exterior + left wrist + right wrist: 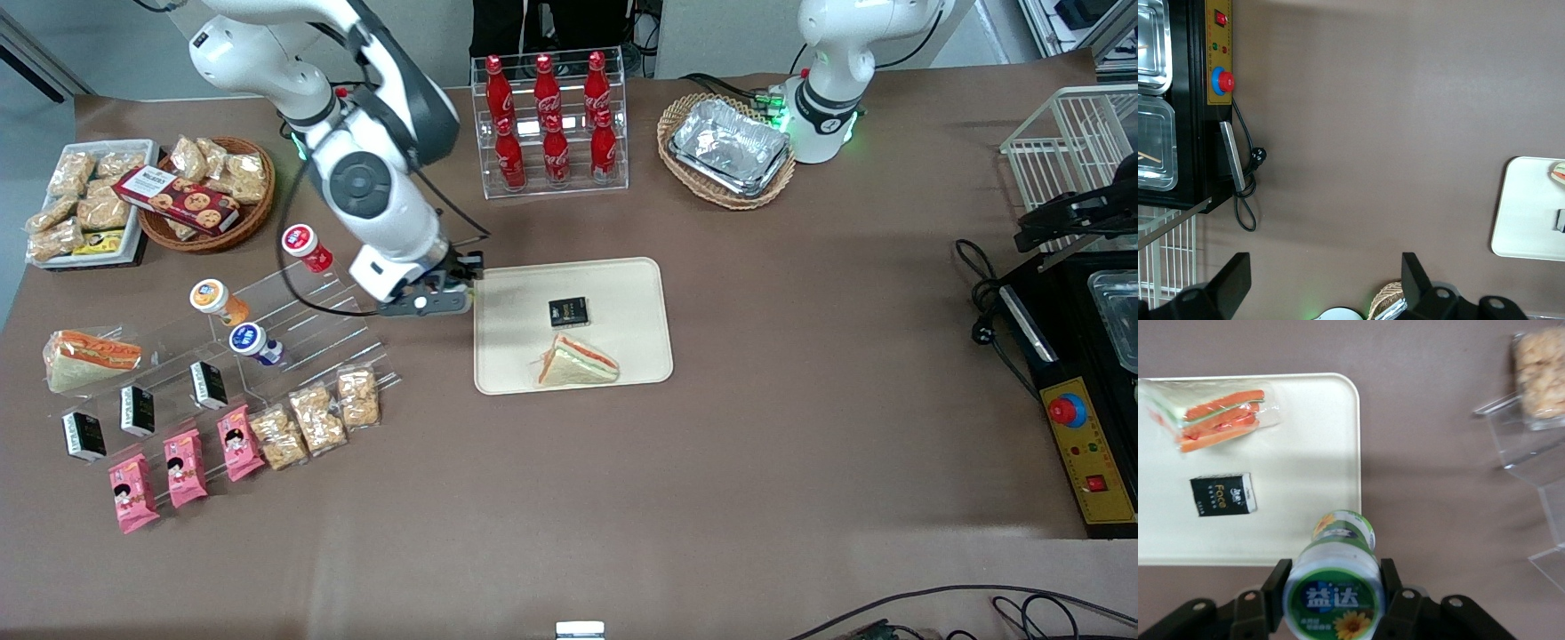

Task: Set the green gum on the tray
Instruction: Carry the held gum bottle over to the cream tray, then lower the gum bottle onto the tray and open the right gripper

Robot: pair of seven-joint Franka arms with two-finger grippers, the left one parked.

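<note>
I see the jaws clamped on the green gum (1333, 590), one finger on each side of its body. Gripper (442, 290) holds it in the air over the tray (631, 293) rim, at the edge toward the working arm's end. On the tray: a wrapped sandwich (576, 362) and a small black pack (568, 312).

Hand (1333, 592) with green gum (1335, 577) above tray (1318, 487) rim

In the front view the green gum (1338, 577) is hidden by the working arm's wrist, and the gripper (466, 286) is largely masked there. In the right wrist view the bottle's base is concealed by its own lid, and the tray (1331, 460) and sandwich (1208, 413) are cut by the edge.
</note>
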